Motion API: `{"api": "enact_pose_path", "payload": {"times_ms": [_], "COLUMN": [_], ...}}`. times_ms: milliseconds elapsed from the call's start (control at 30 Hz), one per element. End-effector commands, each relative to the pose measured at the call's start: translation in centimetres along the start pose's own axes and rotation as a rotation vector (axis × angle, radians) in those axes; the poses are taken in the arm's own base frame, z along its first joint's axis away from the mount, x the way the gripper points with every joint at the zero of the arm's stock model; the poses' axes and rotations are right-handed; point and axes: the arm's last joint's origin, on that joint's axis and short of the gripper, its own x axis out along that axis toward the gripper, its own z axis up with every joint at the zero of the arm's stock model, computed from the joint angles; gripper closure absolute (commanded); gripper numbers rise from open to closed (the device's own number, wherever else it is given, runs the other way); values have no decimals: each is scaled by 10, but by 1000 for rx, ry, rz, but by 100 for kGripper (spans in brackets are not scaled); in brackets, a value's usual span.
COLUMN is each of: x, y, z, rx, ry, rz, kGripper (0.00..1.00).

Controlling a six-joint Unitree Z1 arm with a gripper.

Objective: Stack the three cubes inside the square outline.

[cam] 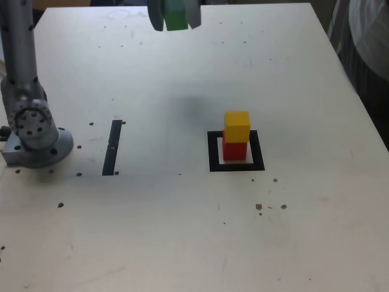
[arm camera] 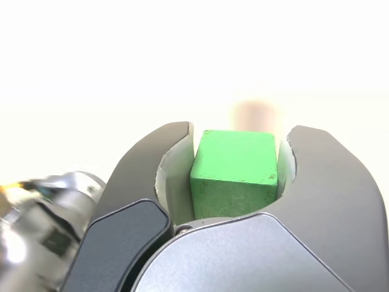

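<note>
In the exterior view a yellow cube (cam: 237,125) sits on a red cube (cam: 234,149), and both stand inside the black square outline (cam: 213,151) right of the table's middle. High at the top edge of that view my gripper (cam: 175,17) hangs in the air, shut on the green cube (cam: 177,18), well behind and to the left of the stack. The wrist view shows the green cube (arm camera: 234,173) clamped between the two dark jaws of the gripper (arm camera: 236,152), with a blurred pale-orange patch beyond it.
The arm's grey base (cam: 35,134) stands at the exterior view's left edge. A narrow black strip (cam: 112,147) lies on the white table (cam: 182,231) between base and outline. Small dark specks dot the surface. A person's clothing (cam: 364,36) shows at the right edge.
</note>
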Motion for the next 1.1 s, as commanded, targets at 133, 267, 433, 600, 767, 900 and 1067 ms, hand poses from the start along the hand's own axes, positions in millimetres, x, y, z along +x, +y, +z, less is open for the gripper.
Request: {"api": "enact_pose_path", "payload": {"times_ms": [133, 267, 433, 600, 767, 900, 1067], "x": [-14, -18, -20, -15, -12, -11, -9], "y": [-63, -77, -87, -90, -99, -111, -126], "z": [38, 53, 66, 76, 85, 88, 86], "rx": [93, 68, 43, 32, 33, 38, 48], "ry": [-21, -35, -49, -37, -37, -26, 1], "rz": [-7, -5, -4, -18, -33, -37, -38], "kGripper": [74, 76, 77, 77, 77, 77, 77]}}
